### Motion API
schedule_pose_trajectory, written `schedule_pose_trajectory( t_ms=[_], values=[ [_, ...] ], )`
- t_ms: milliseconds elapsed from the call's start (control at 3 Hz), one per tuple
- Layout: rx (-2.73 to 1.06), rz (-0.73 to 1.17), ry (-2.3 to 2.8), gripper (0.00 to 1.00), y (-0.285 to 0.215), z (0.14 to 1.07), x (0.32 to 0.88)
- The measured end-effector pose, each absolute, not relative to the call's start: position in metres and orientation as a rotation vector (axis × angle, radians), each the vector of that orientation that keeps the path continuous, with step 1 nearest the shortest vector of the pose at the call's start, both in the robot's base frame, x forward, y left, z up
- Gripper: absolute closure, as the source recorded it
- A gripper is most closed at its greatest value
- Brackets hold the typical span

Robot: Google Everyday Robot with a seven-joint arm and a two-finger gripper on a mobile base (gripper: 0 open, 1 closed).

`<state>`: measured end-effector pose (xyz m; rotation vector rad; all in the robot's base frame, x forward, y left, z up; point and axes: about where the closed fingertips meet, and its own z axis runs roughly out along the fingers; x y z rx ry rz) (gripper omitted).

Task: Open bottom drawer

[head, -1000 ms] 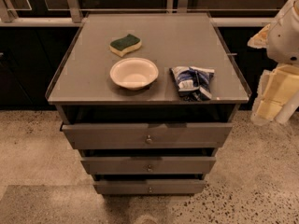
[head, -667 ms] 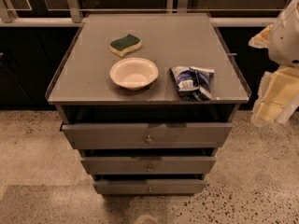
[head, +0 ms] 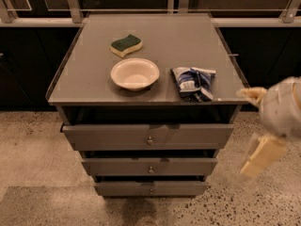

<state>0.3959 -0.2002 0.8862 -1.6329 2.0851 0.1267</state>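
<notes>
Right of the cabinet (head: 188, 41), the gripper (head: 251, 131) has dropped lower and closer, its fingers apart and empty. The bottom drawer (head: 150, 188), lowest in the cabinet, is untouched, so the reach seems just begun.

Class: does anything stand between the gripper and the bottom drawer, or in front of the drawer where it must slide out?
Nothing visible does. The gripper hangs right of the cabinet, over the floor; no object lies before the bottom drawer.

Gripper (head: 250, 128) R of cabinet (head: 188, 41); bottom drawer (head: 127, 188) under 2 others.
</notes>
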Motion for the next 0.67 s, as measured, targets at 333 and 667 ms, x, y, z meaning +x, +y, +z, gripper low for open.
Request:
schedule_pose_trajectory(
  t_ms=[333,667],
  values=[
    [-1.531,0.341,2.016,0.0,-0.161,0.813,0.376],
    [-1.377,0.563,2.084,0.0,-0.145,0.696,0.355]
  ],
)
